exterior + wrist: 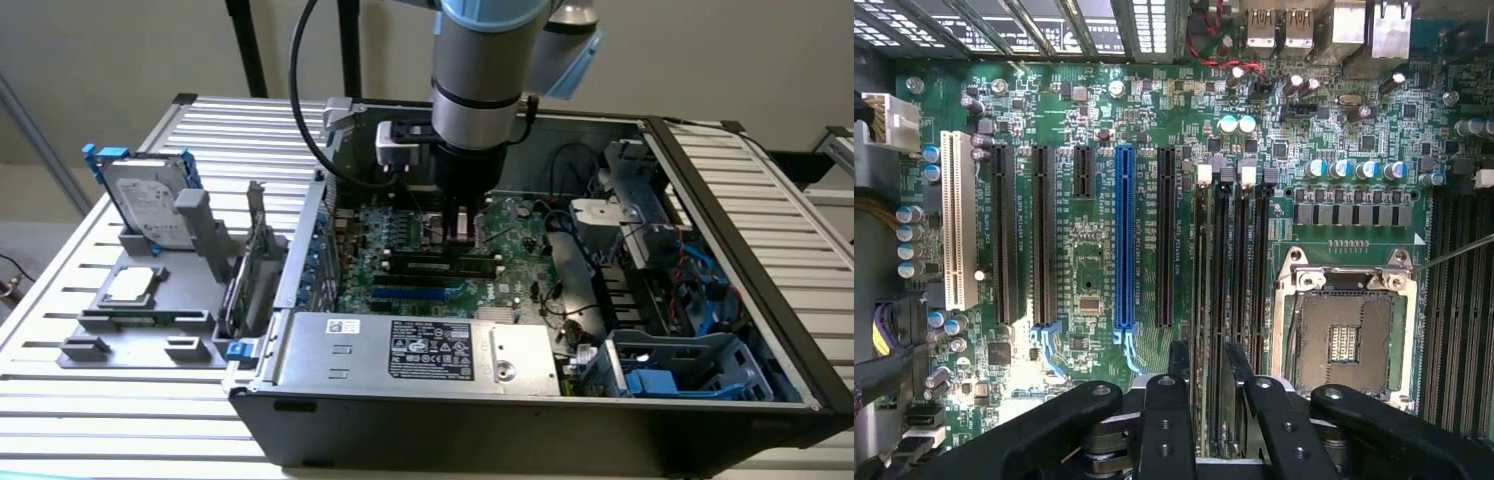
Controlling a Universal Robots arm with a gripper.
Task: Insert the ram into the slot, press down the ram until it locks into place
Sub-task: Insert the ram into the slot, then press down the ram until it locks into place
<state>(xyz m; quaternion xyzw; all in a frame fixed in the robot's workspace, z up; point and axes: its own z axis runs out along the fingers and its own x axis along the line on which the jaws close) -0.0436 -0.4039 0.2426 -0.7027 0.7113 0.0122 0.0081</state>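
Exterior view: the arm reaches straight down into the open case, and the gripper hangs low over the motherboard. Directly beneath it, a shade toward the camera, the ram lies along a black slot, matching it end to end. Whether the end clips have caught cannot be told. Just past the ram from the gripper lies the blue slot, and beyond that the power supply. Well off to the gripper's side, at the exterior view's left and outside the case, a hard drive stands upright on a grey tray.

In the wrist view the two fingers stand apart, so the gripper is open and clamps nothing. Their tips straddle the near end of the slot bank, four parallel black sockets running away from the gripper. To one side of the fingers sits the CPU socket, close by the bank. To the other side lie the blue slot, several black expansion slots and, farthest from the gripper, a white slot.
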